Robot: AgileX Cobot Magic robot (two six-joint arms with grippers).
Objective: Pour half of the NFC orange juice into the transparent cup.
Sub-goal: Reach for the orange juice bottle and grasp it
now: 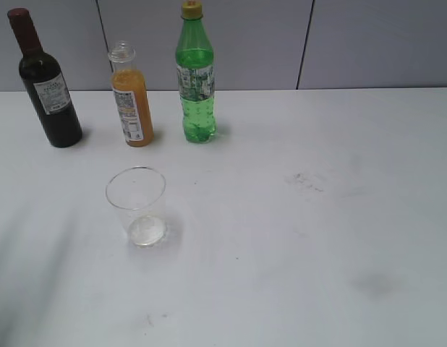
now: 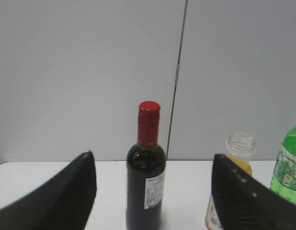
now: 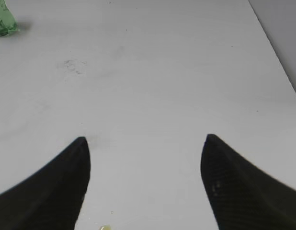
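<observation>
Exterior view: along the far edge of the matte white counter (image 1: 339, 238), toward its left corner, three bottles stand upright in a row. The NFC orange juice (image 1: 132, 101), clear, capless, paper-labelled, is the middle one, its long axis vertical, mouth up, between the dark glass wine bottle (image 1: 48, 87) and the ribbed green soda bottle (image 1: 197, 79). The transparent cup (image 1: 137, 206), thin-walled and tapered, stands nearer, mouth up.

Left wrist view: the left hand (image 2: 153, 191) is spread apart, empty, facing the wine bottle.

Right wrist view: the right hand (image 3: 145, 182) gapes empty over bare counter.
</observation>
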